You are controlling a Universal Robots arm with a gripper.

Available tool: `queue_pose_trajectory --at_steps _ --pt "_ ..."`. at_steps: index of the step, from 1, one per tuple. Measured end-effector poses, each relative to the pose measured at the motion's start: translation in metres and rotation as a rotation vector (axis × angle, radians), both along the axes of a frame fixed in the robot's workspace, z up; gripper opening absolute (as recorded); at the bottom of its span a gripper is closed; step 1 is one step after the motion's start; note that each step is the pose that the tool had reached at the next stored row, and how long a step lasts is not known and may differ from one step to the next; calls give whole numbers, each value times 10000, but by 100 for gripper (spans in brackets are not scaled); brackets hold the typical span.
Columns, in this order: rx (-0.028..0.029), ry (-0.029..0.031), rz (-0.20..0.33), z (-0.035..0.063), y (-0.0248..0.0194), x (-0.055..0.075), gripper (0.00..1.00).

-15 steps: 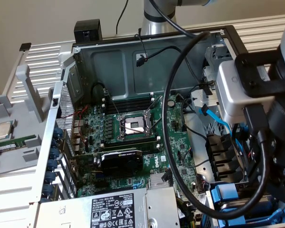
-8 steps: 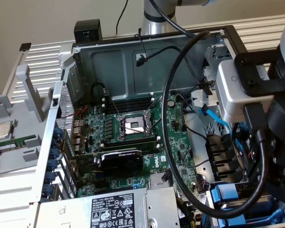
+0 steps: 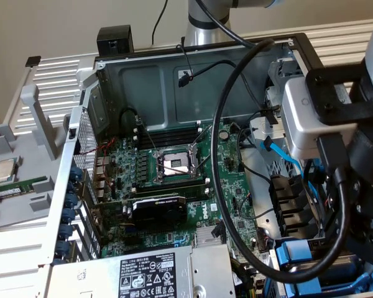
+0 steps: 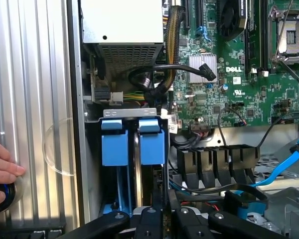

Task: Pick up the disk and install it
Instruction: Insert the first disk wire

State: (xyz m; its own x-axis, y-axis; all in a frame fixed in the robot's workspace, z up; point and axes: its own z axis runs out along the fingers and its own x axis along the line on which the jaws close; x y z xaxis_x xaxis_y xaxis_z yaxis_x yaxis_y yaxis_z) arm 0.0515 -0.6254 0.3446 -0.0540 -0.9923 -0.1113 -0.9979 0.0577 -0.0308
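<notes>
The black end effector [image 4: 162, 219] is holding its fingers close together, apparently clamping the blue-framed silver metal disk [image 4: 152, 144], though the contact itself is hidden. That disk is standing on edge in the grey metal drive bay [image 4: 129, 110], just beside a second blue-framed drive [image 4: 114, 144]. In the exterior view the bay is sitting at four o'clock from the green motherboard [image 3: 174, 180], inside the open grey computer case [image 3: 161, 81].

Smooth blue plastic frame on the disk [image 4: 152, 144], ribbed matt grey metal table [image 4: 35, 99].
</notes>
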Motion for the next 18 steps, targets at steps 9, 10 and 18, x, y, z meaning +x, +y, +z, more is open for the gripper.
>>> queue_pose_trajectory --at_steps 9,10,18 --pt "-75 -3 -2 -1 29 -1 16" --pt "-82 -5 -4 -1 30 -1 16" --pt "-123 -10 -50 -1 26 -1 16"
